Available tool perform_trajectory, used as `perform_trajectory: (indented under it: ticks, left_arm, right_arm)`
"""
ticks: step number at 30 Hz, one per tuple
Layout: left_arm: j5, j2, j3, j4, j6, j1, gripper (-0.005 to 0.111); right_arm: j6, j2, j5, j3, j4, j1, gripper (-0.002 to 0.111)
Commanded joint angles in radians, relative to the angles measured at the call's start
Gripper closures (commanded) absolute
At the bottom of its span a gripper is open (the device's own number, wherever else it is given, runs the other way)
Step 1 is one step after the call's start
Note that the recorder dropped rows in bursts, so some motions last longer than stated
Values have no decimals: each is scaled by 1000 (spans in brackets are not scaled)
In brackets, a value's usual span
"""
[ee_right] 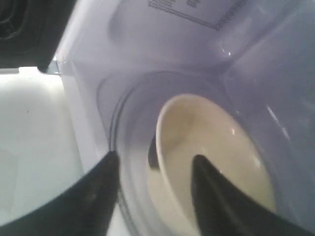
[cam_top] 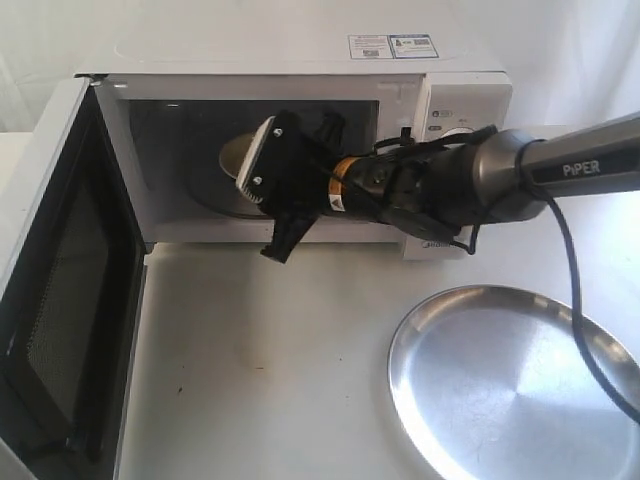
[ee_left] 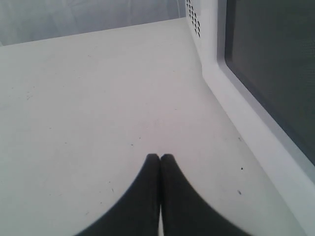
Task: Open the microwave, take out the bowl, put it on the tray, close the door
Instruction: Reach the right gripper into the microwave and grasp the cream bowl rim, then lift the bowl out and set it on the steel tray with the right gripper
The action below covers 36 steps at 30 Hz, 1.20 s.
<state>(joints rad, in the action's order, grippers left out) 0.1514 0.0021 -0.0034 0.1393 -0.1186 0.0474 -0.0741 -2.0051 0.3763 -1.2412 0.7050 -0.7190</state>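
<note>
Bowl [ee_right: 216, 147] inside microwave [cam_top: 300, 50], door [cam_top: 60, 300] open | right end effector [ee_right: 156, 157] spread across bowl rim inside microwave | left end effector [ee_left: 160, 157] pressed together beside microwave | tray [cam_top: 510, 380] on tabletop [cam_top: 280, 380] before microwave

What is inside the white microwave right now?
A small cream-white bowl sits on the round glass turntable, with the open right pincer at its rim. The arm hides much of the cavity floor.

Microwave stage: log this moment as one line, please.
door open | bowl in microwave | right gripper open, astride bowl rim | left gripper shut, near door | tray without bowl
</note>
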Motion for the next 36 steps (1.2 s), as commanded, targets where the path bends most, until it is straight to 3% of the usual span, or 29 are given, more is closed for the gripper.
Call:
perform_trajectory:
  ticks: [1, 9, 12, 15, 18, 24, 32, 36]
  left_arm:
    - [-3, -2, 3, -4, -6, 0, 107]
    - [-3, -2, 3, -4, -6, 0, 107]
    - [-3, -2, 3, -4, -6, 0, 107]
    - [-3, -2, 3, -4, -6, 0, 107]
    - [-3, -2, 3, -4, -6, 0, 107]
    - [-3, -2, 3, -4, -6, 0, 107]
    - [-3, -2, 3, -4, -6, 0, 107]
    - [-3, -2, 3, -4, -6, 0, 107]
  right_arm:
    - [-28, -23, -118, -90, 5, -24, 59]
    - [-38, -103, -316, -212, 5, -31, 61]
    - [-36, -115, -356, -217, 6, -49, 75]
    - [-36, -115, -353, -220, 6, -59, 79]
    - [-1, -122, -392, -225, 2, -59, 108]
    - [3, -82, -451, -209, -42, -108, 108]
    - [58, 237, -602, 19, -218, -248, 108]
    - [292, 453, -743, 142, -222, -299, 108]
